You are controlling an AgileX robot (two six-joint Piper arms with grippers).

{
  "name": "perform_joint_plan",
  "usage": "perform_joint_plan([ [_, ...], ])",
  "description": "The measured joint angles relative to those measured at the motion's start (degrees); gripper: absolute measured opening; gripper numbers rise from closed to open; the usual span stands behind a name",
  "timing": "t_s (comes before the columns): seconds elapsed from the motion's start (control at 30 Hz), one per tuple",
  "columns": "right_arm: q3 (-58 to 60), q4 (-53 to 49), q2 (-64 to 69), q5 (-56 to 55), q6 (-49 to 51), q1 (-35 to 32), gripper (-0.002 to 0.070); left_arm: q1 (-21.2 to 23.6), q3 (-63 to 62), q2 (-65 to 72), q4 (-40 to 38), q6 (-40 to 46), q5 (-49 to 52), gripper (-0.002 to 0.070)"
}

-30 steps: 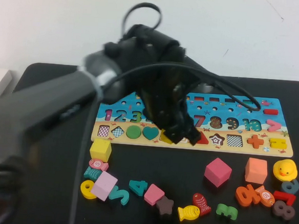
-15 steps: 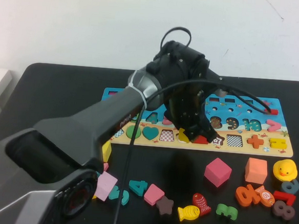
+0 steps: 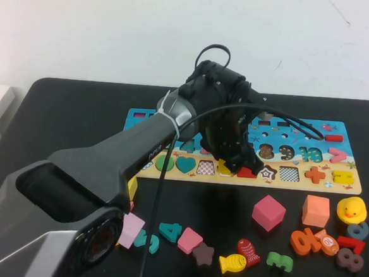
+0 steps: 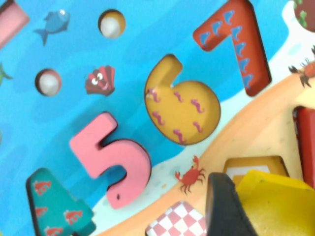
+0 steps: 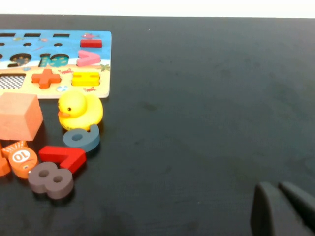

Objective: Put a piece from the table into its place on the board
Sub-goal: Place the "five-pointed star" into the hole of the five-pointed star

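Note:
My left gripper (image 3: 237, 162) hangs low over the shape row of the board (image 3: 346, 186), holding the yellow pentagon piece (image 3: 225, 167). In the left wrist view one black finger (image 4: 224, 206) presses the piece (image 4: 278, 206), which sits tilted just above the pentagon place (image 4: 248, 164), covering most of its brown-and-white floor. The pink 5 (image 4: 115, 160) and the empty 6 recess (image 4: 184, 110) lie beside it. My right gripper (image 5: 284, 206) rests shut over bare table (image 5: 206, 98), far right of the board.
Loose pieces lie on the table (image 3: 60, 104) in front of the board: pink cube (image 3: 268, 212), orange cube (image 3: 315, 210), yellow duck (image 3: 351, 209), yellow fish (image 3: 233, 263), brown star (image 3: 203, 254) and several numerals. A red triangle (image 3: 247, 172) fills the neighbouring recess.
My left arm has swung right along the shape row and come down, carrying the yellow piece from near the heart to the pentagon recess. The grip has stayed the same.

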Motion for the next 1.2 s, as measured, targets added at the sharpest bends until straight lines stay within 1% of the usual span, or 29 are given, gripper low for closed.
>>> perform_joint_plan([
  [0.53,0.0,0.0,0.0,0.0,0.0,0.0,0.0018,0.3,-0.1,1.1,-0.9,0.5,-1.8,0.0315],
  [0.7,0.0,0.0,0.0,0.0,0.0,0.0,0.0018,0.3,-0.1,1.2,-0.9,0.1,-1.9,0.0337],
  [0.93,0.0,0.0,0.0,0.0,0.0,0.0,0.0019,0.3,-0.1,1.2,-0.9,-1.5,-1.3,0.0403],
  [1.2,0.0,0.0,0.0,0.0,0.0,0.0,0.0019,0.3,-0.9,1.2,-0.9,-2.4,0.6,0.0416],
])
